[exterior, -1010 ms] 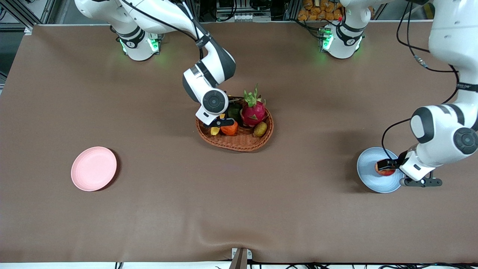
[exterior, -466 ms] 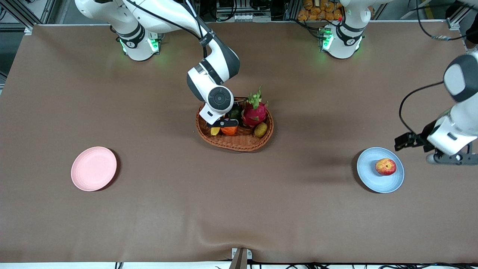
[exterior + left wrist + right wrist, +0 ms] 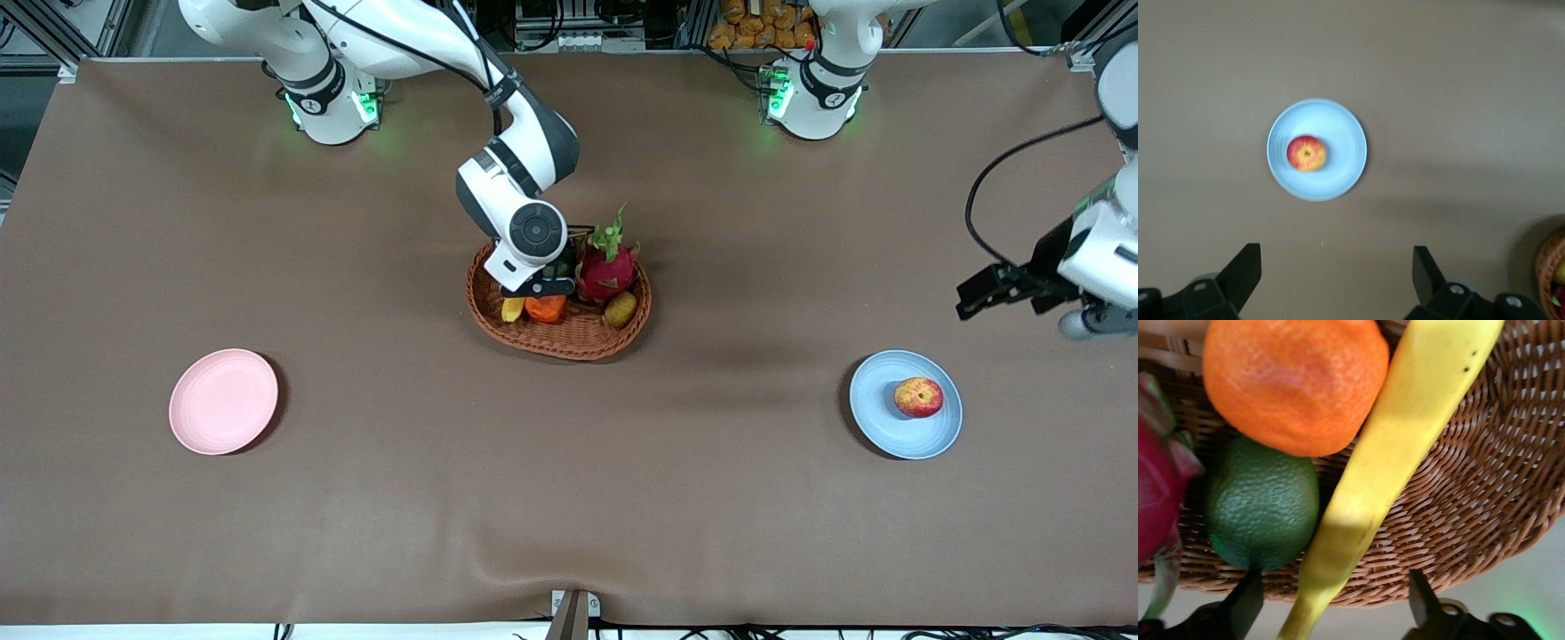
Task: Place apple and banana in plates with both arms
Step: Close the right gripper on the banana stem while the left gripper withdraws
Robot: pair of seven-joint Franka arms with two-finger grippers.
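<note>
- Right hand (image 3: pixel 542 286) hangs low in the basket (image 3: pixel 569 342), fingers spread either side of the banana (image 3: pixel 1391 467), likely lined up to grip it
- Left hand (image 3: pixel 987 296) is released, up over the desk (image 3: pixel 569 498); below it the apple (image 3: pixel 918 396) rests on the blue plate (image 3: pixel 876 418)
- Pink plate (image 3: pixel 222 402) waits bare, probably for the banana

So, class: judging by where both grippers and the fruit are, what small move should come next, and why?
Probably the right gripper closes on the banana: its open fingers straddle it in the basket. The apple lies on the blue plate; the open left gripper is clear.
</note>
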